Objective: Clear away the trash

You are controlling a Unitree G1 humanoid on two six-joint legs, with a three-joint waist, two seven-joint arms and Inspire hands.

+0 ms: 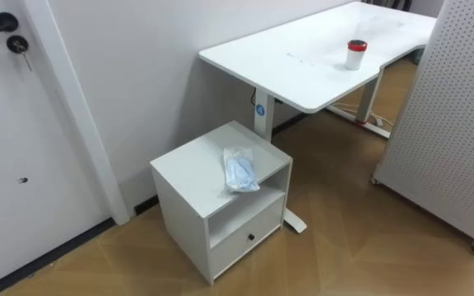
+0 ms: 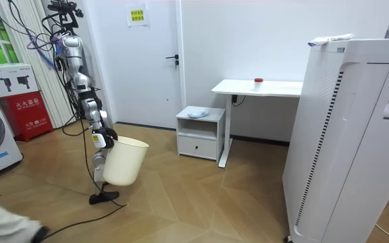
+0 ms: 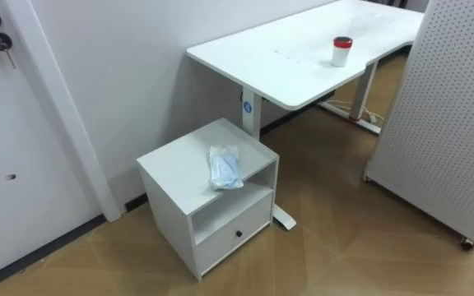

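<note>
A crumpled clear-and-blue plastic bag lies on top of a low white cabinet, near its right edge above the open shelf. In the room view I stand on the wood floor a few steps to the left of that cabinet, facing it. A cream waste bin hangs tilted in front of my legs, off the floor. My right hand is at the bin's rim, too small there to read its grip. A white cup with a red lid stands on the white desk.
The desk stands right of the cabinet against the wall. A tall white perforated panel on castors borders the right side. A white door is at the left. Bare wood floor lies in front of the cabinet.
</note>
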